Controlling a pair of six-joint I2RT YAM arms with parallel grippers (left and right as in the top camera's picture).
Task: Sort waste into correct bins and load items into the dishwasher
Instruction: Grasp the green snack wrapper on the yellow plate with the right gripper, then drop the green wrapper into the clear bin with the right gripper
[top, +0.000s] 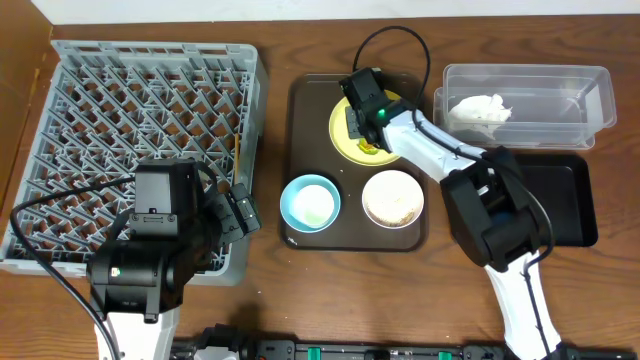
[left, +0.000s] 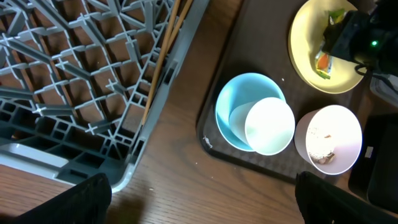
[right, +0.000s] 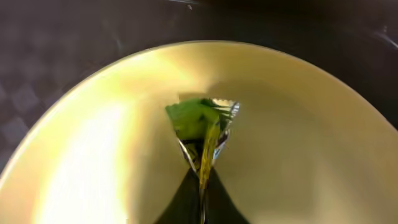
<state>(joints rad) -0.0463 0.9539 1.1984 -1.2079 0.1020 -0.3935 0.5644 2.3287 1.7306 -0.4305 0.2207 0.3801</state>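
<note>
Wooden surface (top: 270, 290) seen from above, w/ a dark brown tray (top: 300, 160) at centre. On the tray's far half sits a pale yellow plate (top: 339, 125). On its near half are a light blue bowl (top: 310, 203) at left & a white bowl (top: 366, 198) at right, holding beige grains (top: 392, 203).

Right hand (top: 368, 135) is down over the plate. Its fingers are closed to a thin slit, pinching the green-yellow wrapper (right: 199, 121) at plate centre.

Left of the tray stands a grey dish rack (top: 150, 60). Left hand (top: 240, 215) hovers by the tray's near-left corner, fingers spread wide, holding nothing.

Right of the tray, far side, is a clear tub (top: 600, 92) w/ crumpled white paper (top: 480, 108) inside. Nearer is a black tray (top: 570, 195), partly under the right arm.
</note>
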